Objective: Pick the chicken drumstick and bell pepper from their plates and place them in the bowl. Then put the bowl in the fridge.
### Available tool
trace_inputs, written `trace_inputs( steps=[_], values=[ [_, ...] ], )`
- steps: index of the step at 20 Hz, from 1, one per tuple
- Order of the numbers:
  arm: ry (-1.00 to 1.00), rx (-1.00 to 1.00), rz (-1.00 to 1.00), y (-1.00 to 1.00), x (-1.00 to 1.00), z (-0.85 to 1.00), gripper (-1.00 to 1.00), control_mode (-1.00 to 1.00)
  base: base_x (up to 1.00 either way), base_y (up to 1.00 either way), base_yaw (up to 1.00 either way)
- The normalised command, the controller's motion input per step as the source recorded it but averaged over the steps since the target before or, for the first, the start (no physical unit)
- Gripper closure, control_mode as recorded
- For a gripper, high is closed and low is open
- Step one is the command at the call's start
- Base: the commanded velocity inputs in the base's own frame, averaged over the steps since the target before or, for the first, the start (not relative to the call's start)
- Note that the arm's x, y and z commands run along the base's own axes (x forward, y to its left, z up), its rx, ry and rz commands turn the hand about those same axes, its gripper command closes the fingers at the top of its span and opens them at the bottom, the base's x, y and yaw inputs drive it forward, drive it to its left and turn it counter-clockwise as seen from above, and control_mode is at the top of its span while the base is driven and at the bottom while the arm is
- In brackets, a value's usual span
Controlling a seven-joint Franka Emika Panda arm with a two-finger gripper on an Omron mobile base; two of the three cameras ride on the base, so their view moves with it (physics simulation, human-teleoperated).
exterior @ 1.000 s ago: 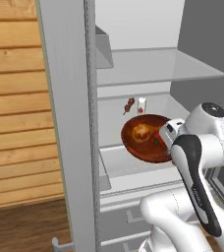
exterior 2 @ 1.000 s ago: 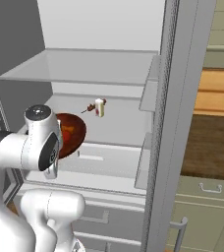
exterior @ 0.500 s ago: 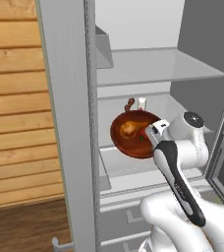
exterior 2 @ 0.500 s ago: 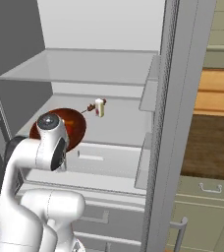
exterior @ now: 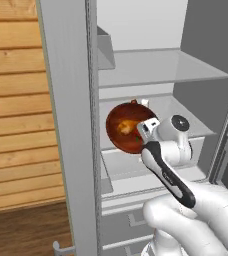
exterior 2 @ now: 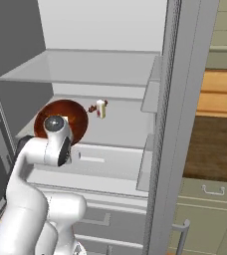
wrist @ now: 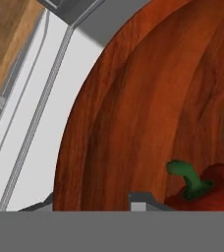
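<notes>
Hand view, close on bowl (wrist: pixel 133 113) with bell pepper (wrist: pixel 212 189) inside, jaws clamped on near rim, presumably to carry both foods level; left base view, bowl above fridge (exterior: pixel 151 75) middle shelf, chicken drumstick (exterior: pixel 127 128) inside, not yet set down.

The bowl (exterior: pixel 122 128) is held inside the fridge (exterior: pixel 156 70) above its middle shelf, the chicken drumstick (exterior: pixel 125 127) and bell pepper (wrist: pixel 213 189) inside it (a small item (exterior 2: pixel 101 108) behind-right).
</notes>
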Motion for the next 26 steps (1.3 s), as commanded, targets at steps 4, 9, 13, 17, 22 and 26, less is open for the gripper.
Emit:
trace_inputs(
  steps=[4, 9, 13, 17, 22, 26],
  values=[
    [0.11, 0.0, 0.0, 0.15, 0.81, 0.0, 1.0, -1.0, 0.0, 0.0, 0.0],
    [0.16, 0.0, 0.0, 0.34, 0.45, 0.0, 1.0, -1.0, 0.0, 0.0, 0.0],
    [0.07, 0.0, 0.0, 0.31, 0.09, -0.21, 1.0, -1.0, 0.0, 0.0, 0.0],
    [0.01, 0.0, 0.0, 0.18, 0.0, -0.38, 1.0, -1.0, 0.0, 0.0, 0.0],
    [-0.03, 0.0, 0.0, 0.04, 0.14, -0.33, 1.0, -1.0, 0.0, 0.0, 0.0],
    [-0.03, 0.0, 0.0, 0.0, 0.31, -0.14, 1.0, -1.0, 0.0, 0.0, 0.0]
  ],
)
